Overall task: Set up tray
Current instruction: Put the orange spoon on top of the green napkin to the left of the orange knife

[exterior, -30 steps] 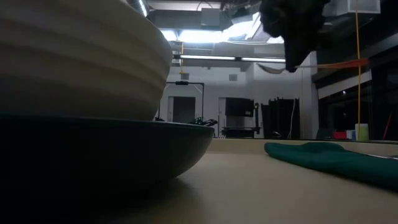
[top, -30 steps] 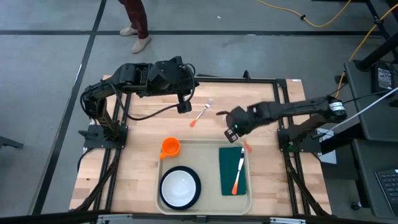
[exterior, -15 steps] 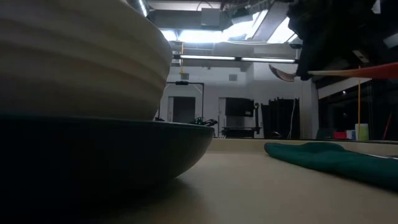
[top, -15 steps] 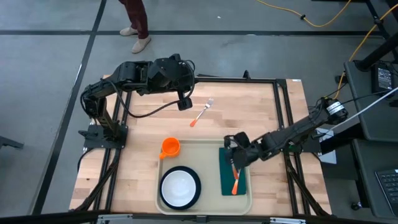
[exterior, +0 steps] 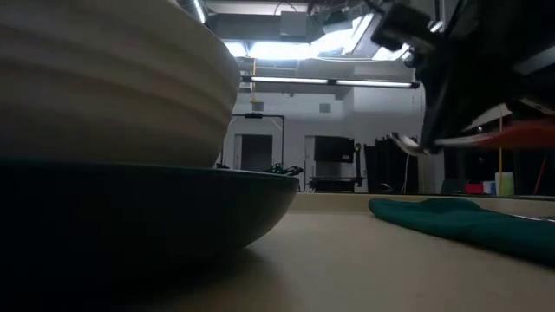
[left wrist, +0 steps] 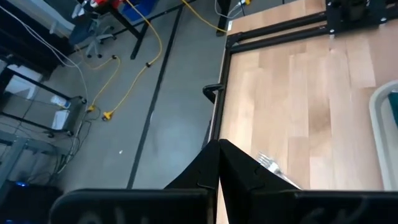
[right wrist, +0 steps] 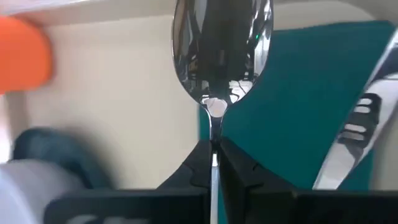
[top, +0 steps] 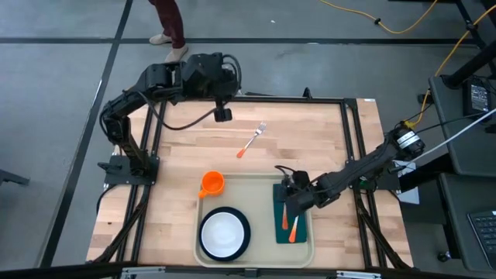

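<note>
The beige tray (top: 260, 203) lies at the table's near middle. It carries a white bowl on a dark plate (top: 225, 234), an orange cup (top: 211, 184) and a dark green napkin (top: 301, 211). An orange-handled utensil (top: 294, 229) lies on the napkin. My right gripper (top: 290, 198) hangs low over the napkin's left edge, shut on a spoon (right wrist: 221, 43) with an orange handle (exterior: 520, 134). My left gripper (top: 222, 115) is shut with nothing in it, high over the table's far part. An orange-handled fork (top: 252, 141) lies on the wood. My right gripper pinches the spoon's thin metal neck (right wrist: 214, 121), just behind the bowl, between its two fingers. The fingers slant steeply down from the table's right and lie across the spoon, whose bowl sticks out past them. The spoon is lifted clear above the napkin (exterior: 451, 217).
Bare wood lies left and right of the tray and across the table's far half, apart from the fork. A black frame (top: 345, 101) runs round the table. A person's legs (top: 170, 31) show on the floor beyond the far edge.
My right gripper has come down toward the table's near edge, from over bare wood to low above the napkin. It has rolled, carrying the spoon with it. My left gripper has drawn back toward the far edge, still shut.
</note>
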